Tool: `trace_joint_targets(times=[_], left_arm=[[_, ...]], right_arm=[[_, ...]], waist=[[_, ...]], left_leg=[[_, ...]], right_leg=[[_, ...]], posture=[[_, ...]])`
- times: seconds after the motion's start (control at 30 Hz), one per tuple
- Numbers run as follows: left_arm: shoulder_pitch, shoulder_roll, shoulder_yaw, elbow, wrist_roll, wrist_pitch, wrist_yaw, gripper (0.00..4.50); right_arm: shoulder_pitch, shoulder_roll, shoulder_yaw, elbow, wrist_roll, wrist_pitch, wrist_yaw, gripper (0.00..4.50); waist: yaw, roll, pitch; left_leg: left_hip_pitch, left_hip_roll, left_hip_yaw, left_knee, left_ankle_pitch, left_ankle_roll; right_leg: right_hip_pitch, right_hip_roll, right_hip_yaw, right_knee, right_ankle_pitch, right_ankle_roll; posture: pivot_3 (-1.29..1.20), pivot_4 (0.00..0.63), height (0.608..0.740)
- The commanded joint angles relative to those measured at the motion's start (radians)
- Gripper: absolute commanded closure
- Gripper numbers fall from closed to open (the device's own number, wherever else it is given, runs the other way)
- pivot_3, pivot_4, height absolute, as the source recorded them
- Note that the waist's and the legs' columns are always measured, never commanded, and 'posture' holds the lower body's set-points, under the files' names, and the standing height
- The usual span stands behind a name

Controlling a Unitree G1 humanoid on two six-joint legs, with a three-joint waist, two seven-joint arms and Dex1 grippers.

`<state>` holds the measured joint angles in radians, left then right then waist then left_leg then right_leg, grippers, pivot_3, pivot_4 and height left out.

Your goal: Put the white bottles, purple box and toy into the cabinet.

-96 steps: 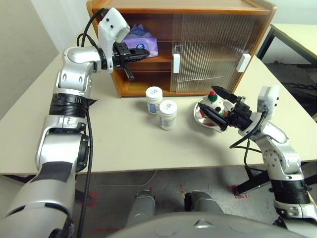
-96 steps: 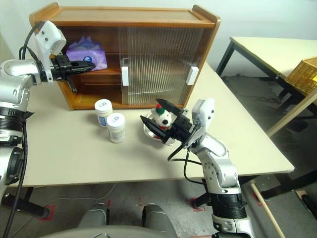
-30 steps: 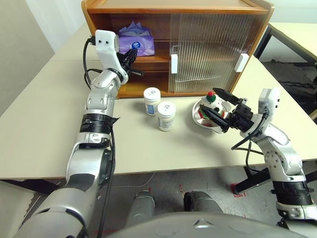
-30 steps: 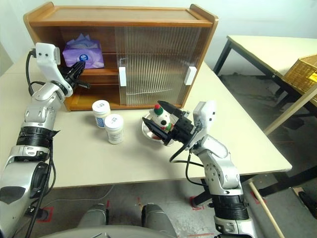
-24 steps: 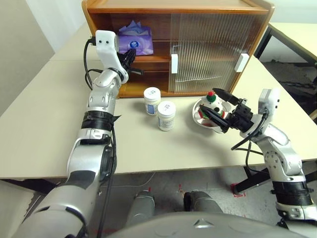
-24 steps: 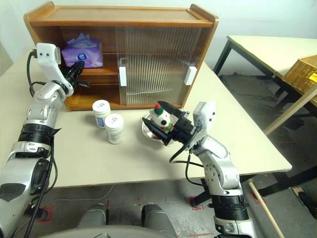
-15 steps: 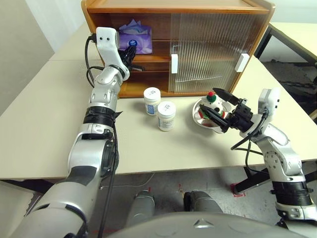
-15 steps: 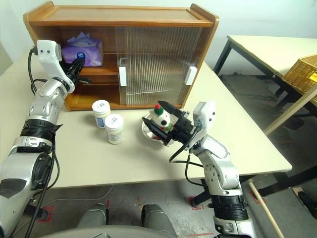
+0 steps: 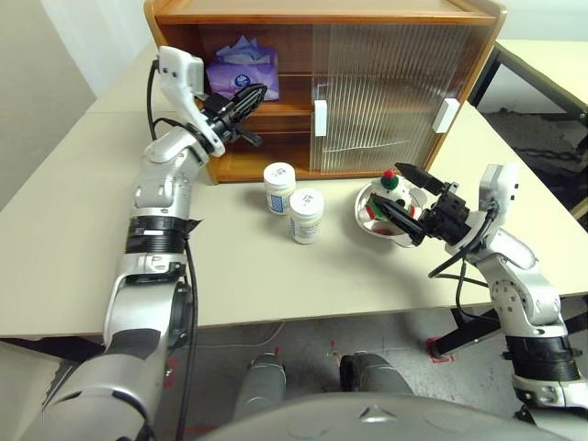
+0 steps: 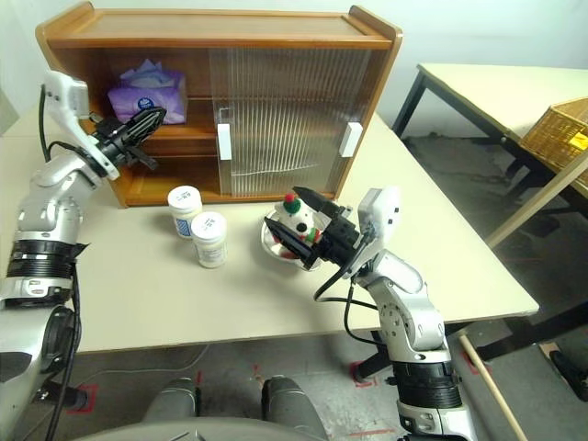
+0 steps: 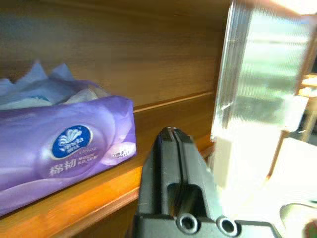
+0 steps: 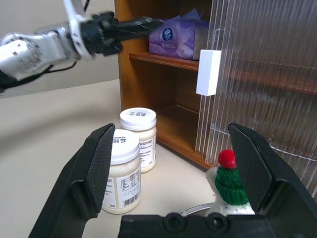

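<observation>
Purple box (image 9: 241,73) lies on the cabinet (image 9: 395,55) upper shelf, long axis along it, just beyond the left claw (image 9: 256,92), whose fingers are pressed together on nothing. White bottles (image 9: 291,200) stand upright on the table (image 9: 83,230), between both arms. Toy (image 9: 395,188) sits upright, framed by the wide-apart right claw (image 9: 401,195), the nearer arm for it.

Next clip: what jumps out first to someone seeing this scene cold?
The wooden cabinet at the table's far edge, its left half open, with the purple box on the upper shelf and the left gripper just beside it. In front stand two white bottles, and to their right the toy sits in a steel bowl between the right gripper's wide-open jaws.
</observation>
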<state>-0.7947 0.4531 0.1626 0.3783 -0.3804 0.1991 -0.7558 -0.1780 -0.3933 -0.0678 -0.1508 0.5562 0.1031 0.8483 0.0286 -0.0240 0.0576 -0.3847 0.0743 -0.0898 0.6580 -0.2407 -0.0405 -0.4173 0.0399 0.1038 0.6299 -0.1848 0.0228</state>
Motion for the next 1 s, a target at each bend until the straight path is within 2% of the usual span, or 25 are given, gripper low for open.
trace_joint_targets(times=[0.03, 0.13, 0.3, 0.33, 0.6, 1.0], left_arm=[[0.027, 0.053, 0.014, -0.045, -0.042, 0.048, -0.084, 2.90], [0.071, 0.139, 0.001, -0.069, -0.077, 0.115, -0.214, 1.86], [0.156, 0.225, -0.035, -0.063, -0.032, 0.094, -0.313, 0.14], [0.171, 0.231, -0.034, -0.062, -0.035, 0.087, -0.330, 0.03], [0.278, 0.222, -0.032, -0.019, -0.025, -0.048, -0.439, 0.03], [0.343, 0.113, -0.075, 0.147, 0.068, -0.263, -0.399, 0.03]], right_arm=[[-0.005, -0.006, -0.007, -0.003, 0.006, 0.011, 0.006, 0.00], [-0.013, -0.007, -0.005, -0.001, 0.007, 0.016, 0.008, 0.00], [-0.019, -0.012, -0.007, 0.000, 0.007, 0.022, 0.012, 0.00], [-0.020, -0.012, -0.008, 0.001, 0.007, 0.022, 0.013, 0.00], [-0.013, -0.016, -0.014, -0.008, 0.007, 0.027, 0.015, 0.00], [-0.009, -0.037, -0.028, -0.023, 0.017, 0.040, 0.012, 0.00]], waist=[[0.001, 0.000, 0.000], [0.000, 0.000, 0.000], [-0.001, 0.001, 0.000], [0.000, 0.001, 0.000], [0.001, 0.002, 0.000], [0.000, 0.003, -0.001]], left_leg=[[0.000, 0.000, 0.000, 0.000, 0.000, -0.001], [0.001, 0.000, -0.001, 0.000, -0.002, -0.004], [0.000, 0.000, -0.004, -0.001, -0.006, -0.009], [0.000, 0.000, -0.004, -0.001, -0.006, -0.009], [-0.008, 0.001, -0.008, -0.002, -0.005, -0.008], [-0.008, 0.002, -0.009, -0.002, -0.002, -0.003]], right_leg=[[0.000, 0.000, 0.000, 0.000, 0.000, 0.000], [0.000, 0.000, 0.000, 0.000, 0.000, 0.000], [-0.003, -0.001, 0.000, 0.001, -0.001, -0.001], [-0.003, -0.001, 0.001, 0.001, -0.001, -0.001], [-0.012, -0.002, 0.002, 0.001, -0.001, -0.002], [-0.013, -0.002, 0.003, 0.001, -0.002, -0.003]], posture=[[0.07, 0.058, 0.740], [0.08, 0.058, 0.740], [0.07, 0.058, 0.740], [0.07, 0.058, 0.740], [0.07, 0.059, 0.740], [0.05, 0.063, 0.740]])
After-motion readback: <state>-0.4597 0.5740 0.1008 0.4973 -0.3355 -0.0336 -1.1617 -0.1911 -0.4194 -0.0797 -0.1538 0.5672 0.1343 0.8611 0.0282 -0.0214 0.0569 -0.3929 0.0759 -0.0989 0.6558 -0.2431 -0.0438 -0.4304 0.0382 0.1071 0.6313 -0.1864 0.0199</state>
